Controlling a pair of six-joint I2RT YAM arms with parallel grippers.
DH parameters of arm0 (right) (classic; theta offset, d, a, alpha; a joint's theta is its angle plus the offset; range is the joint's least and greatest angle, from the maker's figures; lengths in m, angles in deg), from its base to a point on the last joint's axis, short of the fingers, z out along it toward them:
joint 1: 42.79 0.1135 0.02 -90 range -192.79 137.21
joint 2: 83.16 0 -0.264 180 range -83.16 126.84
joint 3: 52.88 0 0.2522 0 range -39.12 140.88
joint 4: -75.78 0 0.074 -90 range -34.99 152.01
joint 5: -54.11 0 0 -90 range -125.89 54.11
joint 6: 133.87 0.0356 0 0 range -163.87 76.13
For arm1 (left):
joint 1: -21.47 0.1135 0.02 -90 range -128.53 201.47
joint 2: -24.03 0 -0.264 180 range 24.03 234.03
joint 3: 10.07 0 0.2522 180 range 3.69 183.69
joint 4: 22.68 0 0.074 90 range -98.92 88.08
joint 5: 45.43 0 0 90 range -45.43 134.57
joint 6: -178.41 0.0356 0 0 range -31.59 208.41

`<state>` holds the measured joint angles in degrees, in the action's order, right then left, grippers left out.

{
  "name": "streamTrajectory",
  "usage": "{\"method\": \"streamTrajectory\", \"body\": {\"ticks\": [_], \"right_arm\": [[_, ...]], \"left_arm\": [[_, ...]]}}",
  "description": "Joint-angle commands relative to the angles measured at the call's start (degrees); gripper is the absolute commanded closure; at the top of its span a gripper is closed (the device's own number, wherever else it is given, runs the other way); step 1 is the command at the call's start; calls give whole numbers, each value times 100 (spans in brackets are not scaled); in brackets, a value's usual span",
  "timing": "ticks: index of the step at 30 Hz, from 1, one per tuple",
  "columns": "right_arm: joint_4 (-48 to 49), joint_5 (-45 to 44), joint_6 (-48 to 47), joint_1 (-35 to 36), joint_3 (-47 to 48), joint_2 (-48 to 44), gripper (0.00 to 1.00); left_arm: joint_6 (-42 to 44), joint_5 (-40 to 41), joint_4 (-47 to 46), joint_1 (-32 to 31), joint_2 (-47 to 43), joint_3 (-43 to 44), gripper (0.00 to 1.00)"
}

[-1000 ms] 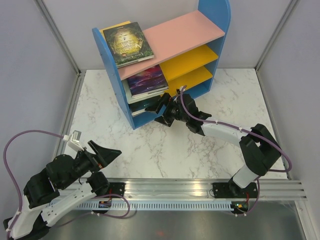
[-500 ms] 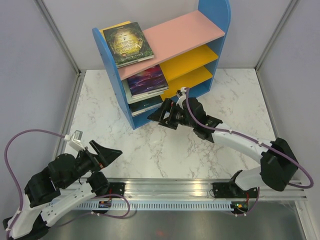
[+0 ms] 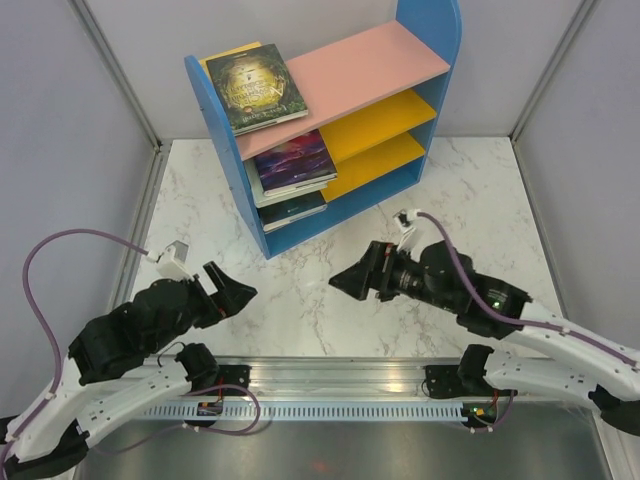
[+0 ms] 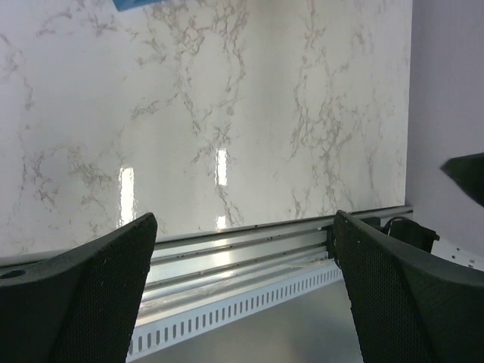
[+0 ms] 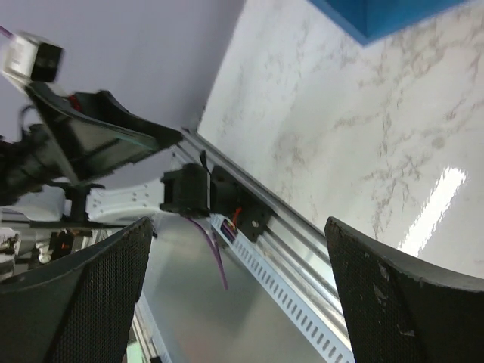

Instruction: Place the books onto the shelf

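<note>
From my station the top camera shows the shelf (image 3: 428, 40) standing at the far side of the marble table (image 3: 470, 190), its open front turned roughly toward the arms. On its pink top board (image 3: 370, 65) a dark green book (image 3: 256, 88) with a gold emblem lies flat at the left end, and a yellow book (image 3: 228, 51) shows an edge from underneath it. The purple galaxy book (image 3: 293, 158) lies at the left end of the upper yellow board (image 3: 385, 118), on what look like one or two more thin volumes, though I cannot count them from this angle. A dark book (image 3: 295, 210) lies on the lower yellow board (image 3: 385, 160), also at the left end. The left gripper (image 3: 240, 290) hangs well above the near-left part of the table, well apart from the shelf. Its wrist view shows both fingers spread wide with only marble and the aluminium rail (image 4: 249, 253) between them, so it is released and carries nothing. The right gripper (image 3: 345, 283) hangs over the middle of the table, near the shelf's front but apart from it, pointing left toward the other arm. Its jaws also stand wide apart and grasp nothing.
</note>
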<state>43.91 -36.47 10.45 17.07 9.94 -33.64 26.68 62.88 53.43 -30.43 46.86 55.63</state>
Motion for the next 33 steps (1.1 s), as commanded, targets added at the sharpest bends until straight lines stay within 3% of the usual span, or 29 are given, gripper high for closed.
{"method": "streamTrajectory", "body": {"ticks": [1,7,12,13,16,19,27,33], "right_arm": [[-701,-873,-404,9,1259,-285,2],[-1932,-1347,-949,9,2967,137,2],[-2311,-1603,-1029,0,3206,-64,2],[-2346,-1629,-1038,9,3207,-91,2],[-2469,-1630,-1056,0,3250,-109,2],[-2662,-1577,-1030,9,3382,-21,2],[-2724,-1682,-1020,0,3497,-108,2],[-2646,-2077,-1064,9,3225,-574,2]], "left_arm": [[591,718,23,-40,221,561,0],[1496,885,6,-31,1275,1080,0],[2532,738,-284,205,2240,1301,0],[2700,527,-354,389,2374,1266,0],[3377,-948,-943,2167,2717,960,0],[3642,-1504,-1417,3121,2736,800,0],[3889,-2190,-2261,4406,2780,748,0],[3704,-1594,-2727,4583,2622,510,0]]}}
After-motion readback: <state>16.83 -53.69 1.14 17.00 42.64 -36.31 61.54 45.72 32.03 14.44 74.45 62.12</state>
